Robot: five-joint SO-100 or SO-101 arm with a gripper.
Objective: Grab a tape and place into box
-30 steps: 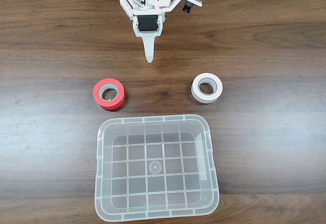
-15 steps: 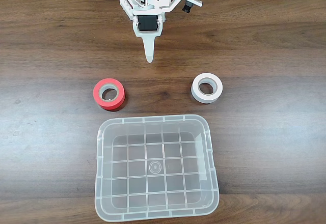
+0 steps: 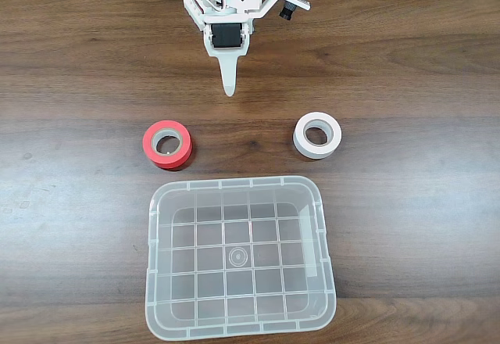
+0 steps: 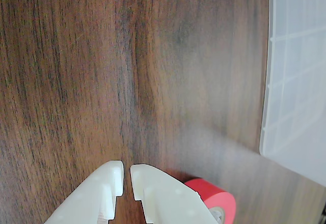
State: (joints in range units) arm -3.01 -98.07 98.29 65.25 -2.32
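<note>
- Hanging above the far part of the table, the gripper (image 3: 229, 86) carries nothing; in the wrist view its two white fingers (image 4: 127, 175) stand nearly together, only a narrow slit between the tips, pinching nothing.
- Ahead of the gripper and off to its left in the fixed view lies the tape (image 3: 167, 145), flat on the table with its hole facing up; in the wrist view it sits just off the right finger, at the bottom edge (image 4: 214, 198).
- Judgement: the coming move turns on this offset, so the fingers must spread and swing toward the tape before descending; a ring lying flat offers no long axis.
- Beyond the tape, close but apart from it, stands the box (image 3: 238, 195), open-topped and empty.
- Right of the gripper's line in the fixed view, well apart from the tape, lies a white roll (image 3: 317, 135).
- Underneath all is a dark wooden table (image 3: 406, 62), level, with ample room around the tape for the approach.
</note>
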